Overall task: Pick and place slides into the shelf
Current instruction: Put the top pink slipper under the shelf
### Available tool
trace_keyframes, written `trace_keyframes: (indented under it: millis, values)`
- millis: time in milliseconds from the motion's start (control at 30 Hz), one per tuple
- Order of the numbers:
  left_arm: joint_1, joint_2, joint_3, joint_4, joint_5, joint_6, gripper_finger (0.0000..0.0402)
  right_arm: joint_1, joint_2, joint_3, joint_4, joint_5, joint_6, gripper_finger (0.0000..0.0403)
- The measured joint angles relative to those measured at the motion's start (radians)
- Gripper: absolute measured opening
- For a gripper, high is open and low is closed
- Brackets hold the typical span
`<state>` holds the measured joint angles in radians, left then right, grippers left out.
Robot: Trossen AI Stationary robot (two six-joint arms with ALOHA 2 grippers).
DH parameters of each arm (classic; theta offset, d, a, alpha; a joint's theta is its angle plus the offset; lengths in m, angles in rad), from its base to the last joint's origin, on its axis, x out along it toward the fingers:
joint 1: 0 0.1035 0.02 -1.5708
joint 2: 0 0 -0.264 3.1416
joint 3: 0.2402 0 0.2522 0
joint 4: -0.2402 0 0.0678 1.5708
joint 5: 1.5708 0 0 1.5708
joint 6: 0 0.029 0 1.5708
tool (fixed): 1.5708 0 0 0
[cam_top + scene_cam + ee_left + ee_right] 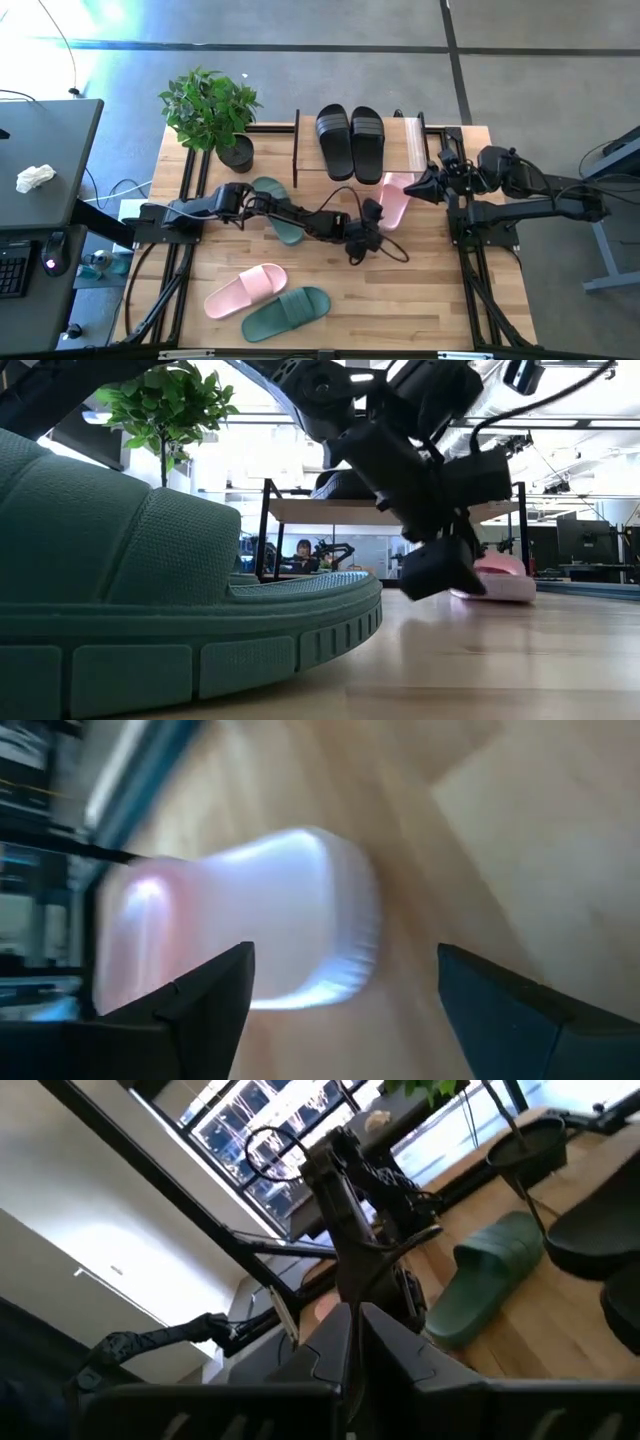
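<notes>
Six slides are spread across our table: the two black slides (350,141) sit side by side on the shelf (410,141) at the far edge, one pale pink slide (395,198) lies just in front of the shelf toward its right end, one dark green slide (279,209) lies mid-table partly under the left arm, and near the front we have the other pale pink slide (245,290) beside the second dark green slide (286,312). We see the left gripper (362,236) stretched out to the middle of the table, hanging just near of that far pink slide; in its wrist view the fingers (205,1005) stand wide apart, released, with the pink slide (240,920) lying between and beyond them, not touched. The right gripper (432,185) sits by the shelf's right end, close to the same pink slide, and its wrist view shows the fingertips (355,1345) pressed together, clenched on nothing. A potted plant (212,112) stands at the table's far left corner. From the low camera, the front green slide (170,610) fills our near left, and the left gripper (445,565) hangs above the wood.
</notes>
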<state>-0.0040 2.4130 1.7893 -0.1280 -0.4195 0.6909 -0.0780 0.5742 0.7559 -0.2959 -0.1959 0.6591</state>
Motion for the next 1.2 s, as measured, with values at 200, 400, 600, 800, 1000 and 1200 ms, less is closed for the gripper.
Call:
trace_keyframes:
  millis: [200,400,600,800,1000,1200]
  values:
    - [-0.021,-0.016,0.048,-0.182,0.105,-0.129,0.0292,0.011,-0.025,0.0,-0.151,-0.04,0.088,0.0016]
    - [-0.056,-0.044,0.182,-0.392,0.211,-0.179,0.0271,0.063,-0.046,0.0,-0.33,-0.021,0.128,0.0016]
    - [-0.091,-0.084,0.292,-0.672,0.296,-0.202,0.0222,0.151,-0.068,0.0,-0.504,0.084,0.204,0.0016]
    - [-0.123,-0.143,0.364,-0.877,0.341,-0.181,0.0153,0.295,0.002,-0.002,-0.657,0.295,0.313,0.0003]
    - [-0.129,-0.236,0.37,-0.976,0.41,-0.108,0.0079,0.44,0.147,-0.12,-0.478,0.395,0.404,0.0001]
    - [-0.119,-0.343,0.37,-0.97,0.575,-0.045,0.0012,0.565,0.28,-0.247,-0.311,0.564,0.606,0.0]
